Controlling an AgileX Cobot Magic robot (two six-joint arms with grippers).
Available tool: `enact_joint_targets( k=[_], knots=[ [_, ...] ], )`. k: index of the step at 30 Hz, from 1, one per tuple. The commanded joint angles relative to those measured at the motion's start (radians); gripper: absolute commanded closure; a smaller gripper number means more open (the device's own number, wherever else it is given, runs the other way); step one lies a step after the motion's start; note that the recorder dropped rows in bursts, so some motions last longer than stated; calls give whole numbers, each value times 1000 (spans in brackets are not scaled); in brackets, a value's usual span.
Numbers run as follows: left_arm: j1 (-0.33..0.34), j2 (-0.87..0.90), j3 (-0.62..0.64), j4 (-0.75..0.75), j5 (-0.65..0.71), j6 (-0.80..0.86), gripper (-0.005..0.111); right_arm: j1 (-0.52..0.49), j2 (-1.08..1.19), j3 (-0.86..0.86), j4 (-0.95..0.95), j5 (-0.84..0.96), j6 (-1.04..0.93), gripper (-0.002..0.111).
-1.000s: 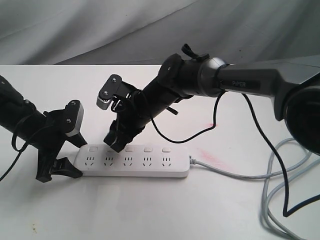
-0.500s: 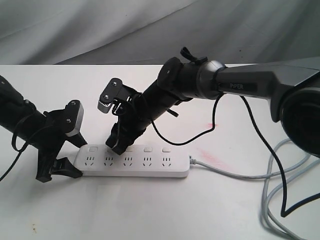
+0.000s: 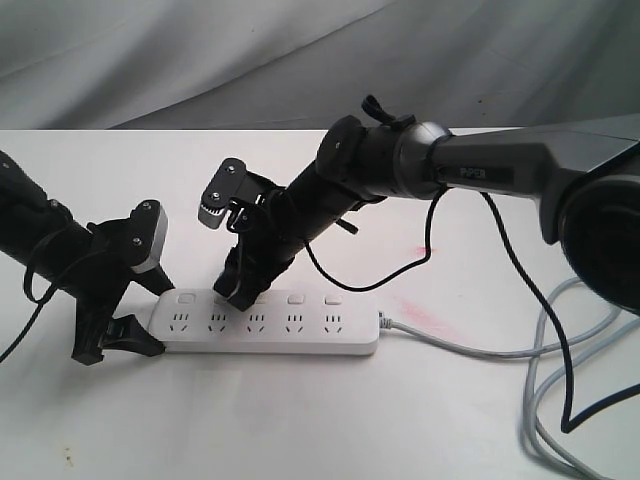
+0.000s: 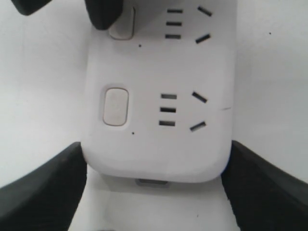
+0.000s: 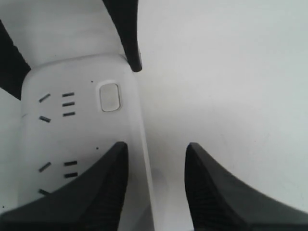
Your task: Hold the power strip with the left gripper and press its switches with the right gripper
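The white power strip lies flat on the table, its grey cord running off to the right. My left gripper is shut on its left end; the left wrist view shows the fingers pressed against both sides of the power strip. My right gripper points down at the second switch from the left, its jaws slightly apart. One right finger lies over the strip, the other over bare table. The first switch is uncovered; the second is partly hidden by a black fingertip.
Loops of grey cord and a thin black cable lie on the right side of the table. A faint pink stain marks the tabletop beyond the strip's right end. Grey cloth hangs behind.
My right gripper has sunk a little over the second switch. The left gripper and the strip have not moved.
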Motion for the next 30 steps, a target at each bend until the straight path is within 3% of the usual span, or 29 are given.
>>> enact_joint_targets(
  k=[1,30],
  knots=[
    [-6,4,-7,-2,2,-1,67,-4,9,6,-29,18,-22,71],
    [-6,4,-7,-2,2,1,67,-16,44,87,-77,2,-22,71]
  ],
)
